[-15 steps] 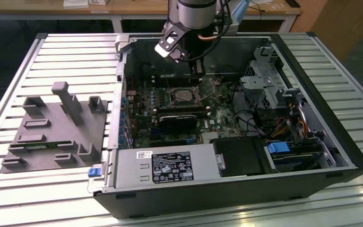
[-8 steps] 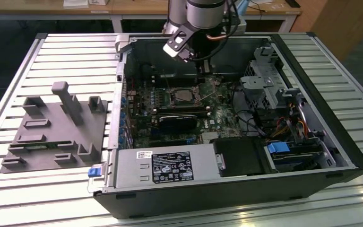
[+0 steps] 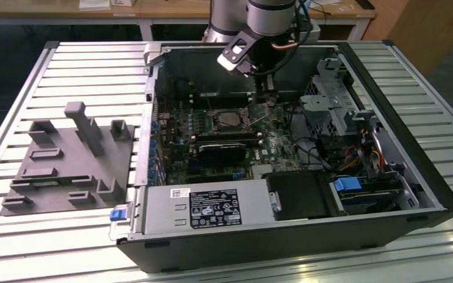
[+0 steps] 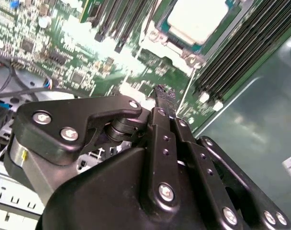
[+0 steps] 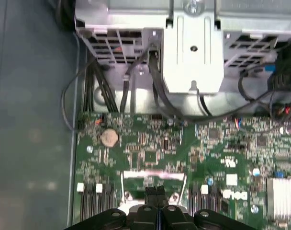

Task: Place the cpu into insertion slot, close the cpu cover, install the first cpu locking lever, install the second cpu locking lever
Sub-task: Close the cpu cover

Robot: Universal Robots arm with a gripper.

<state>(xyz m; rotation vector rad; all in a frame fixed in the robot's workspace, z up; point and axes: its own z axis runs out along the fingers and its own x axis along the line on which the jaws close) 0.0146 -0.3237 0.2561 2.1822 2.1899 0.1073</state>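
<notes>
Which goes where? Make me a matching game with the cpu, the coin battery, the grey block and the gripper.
1 cpu
2 coin battery
3 grey block
4 gripper

a on the slatted table, outside the case
b in the insertion slot
c on the green board, near its edge
d just above the board, beside the slot

Pairs: 1-b, 2-c, 3-a, 4-d
</notes>
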